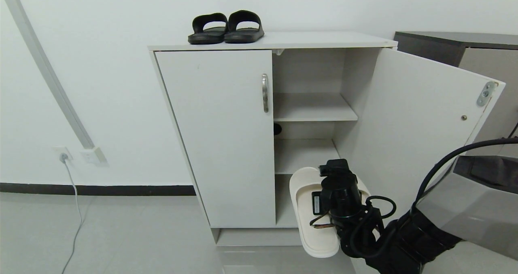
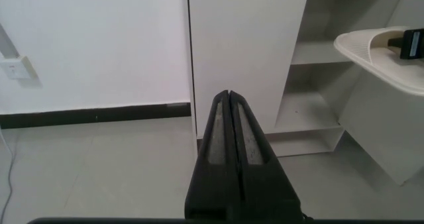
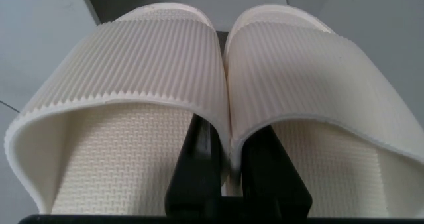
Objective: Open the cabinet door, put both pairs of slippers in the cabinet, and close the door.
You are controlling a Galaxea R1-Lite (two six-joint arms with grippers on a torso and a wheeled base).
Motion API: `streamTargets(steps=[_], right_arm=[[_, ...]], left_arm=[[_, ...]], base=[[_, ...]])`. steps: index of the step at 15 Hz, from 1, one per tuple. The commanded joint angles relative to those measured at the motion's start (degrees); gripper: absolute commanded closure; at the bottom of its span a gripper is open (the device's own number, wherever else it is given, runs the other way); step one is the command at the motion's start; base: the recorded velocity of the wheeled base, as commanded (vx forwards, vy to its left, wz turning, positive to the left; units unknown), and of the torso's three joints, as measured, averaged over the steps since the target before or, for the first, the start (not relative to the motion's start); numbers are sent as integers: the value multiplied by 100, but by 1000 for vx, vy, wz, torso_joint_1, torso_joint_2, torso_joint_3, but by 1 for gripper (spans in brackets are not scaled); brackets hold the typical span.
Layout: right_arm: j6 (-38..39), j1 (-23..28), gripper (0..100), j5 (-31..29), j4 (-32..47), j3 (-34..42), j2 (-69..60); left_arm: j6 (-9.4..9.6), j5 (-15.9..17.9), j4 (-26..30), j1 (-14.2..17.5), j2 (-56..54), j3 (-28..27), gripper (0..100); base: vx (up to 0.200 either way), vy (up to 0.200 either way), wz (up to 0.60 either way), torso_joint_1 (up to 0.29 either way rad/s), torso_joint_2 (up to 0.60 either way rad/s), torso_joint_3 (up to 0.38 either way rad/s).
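A white cabinet (image 1: 214,136) stands against the wall with its right door (image 1: 417,116) swung open and its left door shut. A pair of black slippers (image 1: 226,27) rests on the cabinet top. My right gripper (image 1: 323,209) holds a pair of white slippers (image 1: 307,209) in the air just in front of the open lower compartment. In the right wrist view its fingers (image 3: 199,164) pinch the two inner walls of the white slippers (image 3: 132,105) together. My left gripper (image 2: 228,128) is shut on nothing, low over the floor, facing the cabinet (image 2: 245,45); the white slippers (image 2: 384,52) show beyond it.
Inside the open half are bare shelves (image 1: 311,108). A grey unit (image 1: 465,43) stands to the right of the open door. A wall socket with a cable (image 1: 64,158) is at the far left, with bare floor in front of it.
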State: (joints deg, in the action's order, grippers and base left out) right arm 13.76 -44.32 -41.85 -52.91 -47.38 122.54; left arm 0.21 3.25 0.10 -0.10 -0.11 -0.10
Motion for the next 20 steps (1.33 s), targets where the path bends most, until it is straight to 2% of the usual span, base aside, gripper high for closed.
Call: streamTargets(steps=[1, 8, 20], right_arm=[[-5, 29, 100, 1, 0, 36, -28], [-14, 346, 100, 10, 17, 45, -2], [-76, 767, 100, 371, 0, 98, 68]], left_arm=[[-3, 0, -1, 1, 11, 1, 100], [-3, 0, -1, 1, 11, 1, 100], [-12, 0, -1, 1, 11, 1, 100]], base=[[0, 0, 0, 0, 0, 0], [0, 0, 0, 0, 0, 0], [0, 0, 0, 0, 0, 0]])
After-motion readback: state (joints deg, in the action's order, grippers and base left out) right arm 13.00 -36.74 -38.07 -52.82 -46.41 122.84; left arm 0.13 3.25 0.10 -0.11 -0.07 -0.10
